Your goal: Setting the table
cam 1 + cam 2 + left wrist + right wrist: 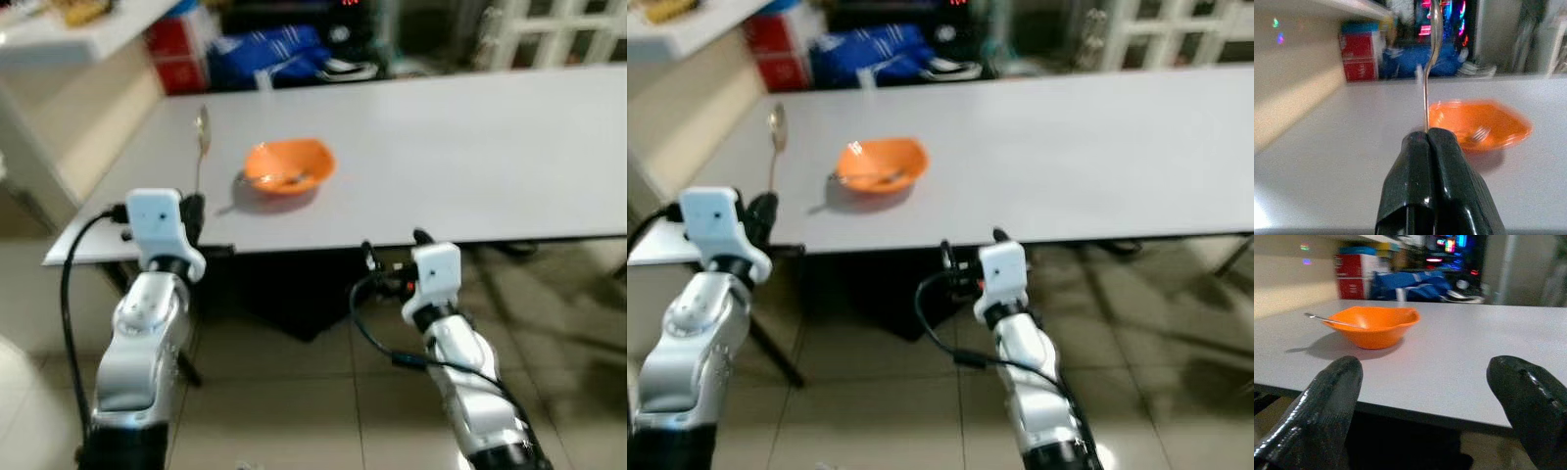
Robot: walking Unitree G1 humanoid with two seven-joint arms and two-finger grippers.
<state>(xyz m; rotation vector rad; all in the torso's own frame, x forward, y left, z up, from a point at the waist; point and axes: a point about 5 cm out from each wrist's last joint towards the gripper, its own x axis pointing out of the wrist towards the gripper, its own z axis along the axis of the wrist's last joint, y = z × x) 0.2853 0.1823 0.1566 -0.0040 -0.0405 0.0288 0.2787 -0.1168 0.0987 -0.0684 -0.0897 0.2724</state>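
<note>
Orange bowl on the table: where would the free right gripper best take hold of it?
Probably the near rim of the orange bowl, approached from the table's front edge by the open right gripper. The thin wall suits a pinch, away from the fork leaning out its left side.

My right gripper (1435, 396) hangs just off the near edge of a pale grey table (1459, 357), its two black fingers (1327, 406) spread wide apart with nothing between them. Beyond the fingers, an orange bowl (1376, 325) sits on the tabletop, casting a shadow to one side, with the thin metal handle of a utensil (1327, 320) resting in it and jutting out over the rim. Behind the table stand stacked red boxes (1355, 281) and a rumpled blue bag with white stripes (1413, 286). Coloured lights (1447, 245) glow in the dark background, too blurred to identify. A cream wall (1288, 276) runs alongside the table.
</note>
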